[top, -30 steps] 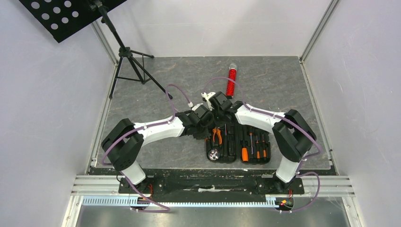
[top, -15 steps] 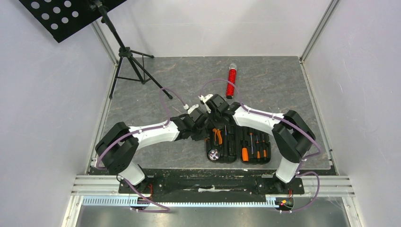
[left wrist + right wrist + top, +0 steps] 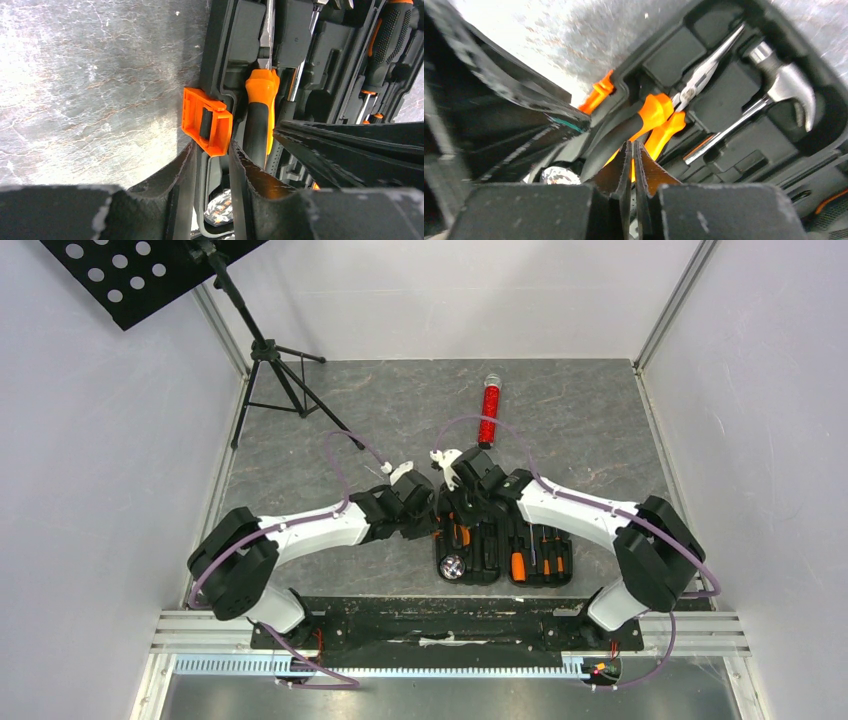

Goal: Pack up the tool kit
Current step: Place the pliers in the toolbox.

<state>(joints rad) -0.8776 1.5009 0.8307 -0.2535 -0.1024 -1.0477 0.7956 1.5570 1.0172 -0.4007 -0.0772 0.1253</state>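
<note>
The tool kit's black case (image 3: 487, 562) lies open near the table's front. It holds orange-handled pliers (image 3: 659, 117), a hammer (image 3: 784, 85), screwdrivers (image 3: 540, 545) and a small flashlight (image 3: 453, 566). My left gripper (image 3: 212, 147) is open. Its fingers (image 3: 250, 175) straddle the case's left rim just below the orange latch (image 3: 207, 120), with a gap showing beside the rim. My right gripper (image 3: 631, 145) hovers over the pliers' handles. Its jaws stand almost together with nothing between them. In the top view both grippers meet at the case's far left corner (image 3: 440, 512).
A red cylindrical tube (image 3: 489, 410) lies on the grey mat behind the case. A black tripod stand (image 3: 275, 370) with a perforated plate (image 3: 130, 270) stands at the back left. White walls close in both sides.
The right gripper has come nearer the front and higher, over the case's left half. The left arm has swung left and its jaws have widened around the rim. A hairline slit shows between the right jaws.
</note>
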